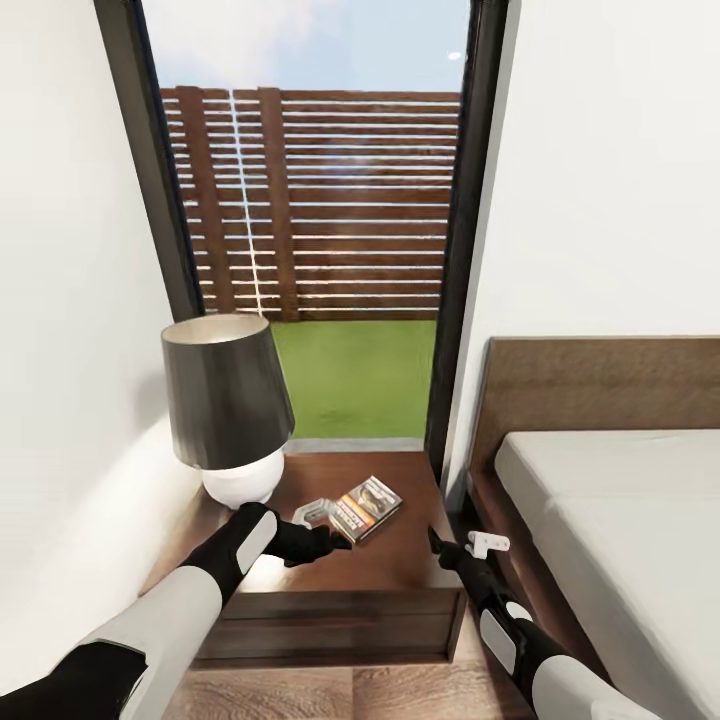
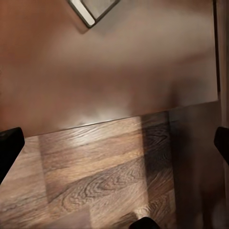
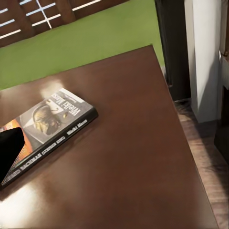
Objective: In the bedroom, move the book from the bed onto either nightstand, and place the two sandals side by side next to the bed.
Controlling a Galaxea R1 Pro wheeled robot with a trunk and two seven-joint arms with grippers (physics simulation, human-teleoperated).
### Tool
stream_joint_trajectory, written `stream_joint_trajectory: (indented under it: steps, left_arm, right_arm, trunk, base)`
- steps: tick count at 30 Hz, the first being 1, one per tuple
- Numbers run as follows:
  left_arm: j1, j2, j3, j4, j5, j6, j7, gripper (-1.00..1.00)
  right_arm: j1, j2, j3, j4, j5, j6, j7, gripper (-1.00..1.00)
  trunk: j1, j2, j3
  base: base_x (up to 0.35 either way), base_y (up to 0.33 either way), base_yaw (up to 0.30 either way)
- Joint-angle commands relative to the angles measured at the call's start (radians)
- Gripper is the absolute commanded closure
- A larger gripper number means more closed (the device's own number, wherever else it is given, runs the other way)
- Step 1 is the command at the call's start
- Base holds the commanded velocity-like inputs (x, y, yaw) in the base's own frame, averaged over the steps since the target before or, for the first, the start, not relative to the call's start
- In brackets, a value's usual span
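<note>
Dark-covered book [image 1: 367,508] lies flat on the nightstand [image 1: 400,560], centre frame.
Left gripper [image 1: 322,518] is near its left edge, fingers spread, pinching nothing; right gripper's [image 1: 487,544] state unclear. Cover lettering partly readable.

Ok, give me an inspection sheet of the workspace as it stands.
Surface: glossy dark-brown wooden nightstand, top mostly bare.
Job's things: small paperback book with orange band, lying flat on the nightstand top, turned at an angle to its edges.
Clutter: table lamp with dark-grey shade and round white base, at the nightstand's back left.
Grippers: left claw open, right beside the book, contact unclear; right claw by the nightstand's right edge, state unclear.
Cables: nothing seen.
Surroundings: light-grey bed with brown headboard at right; tall dark-framed window onto grass and slatted fence; wood-plank floor.
</note>
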Motion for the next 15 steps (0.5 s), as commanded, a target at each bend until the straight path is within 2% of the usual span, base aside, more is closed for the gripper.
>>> stream_joint_trajectory:
  steps: [1,15]
  left_arm:
    - [0.000,0.001,-0.002,-0.001,-0.005,0.002,-0.005,-1.00]
    - [0.000,0.000,-0.003,-0.001,-0.003,0.006,-0.007,-1.00]
  right_arm:
    - [-0.001,0.000,-0.006,0.001,-0.009,-0.001,0.010,-1.00]
    - [-0.001,0.000,-0.006,0.001,-0.009,-0.001,0.009,-1.00]
  trunk:
    - [-0.004,0.007,0.002]
    - [-0.058,0.105,0.046]
  base:
    - [0.000,0.000,0.000]
    - [0.000,0.000,0.000]
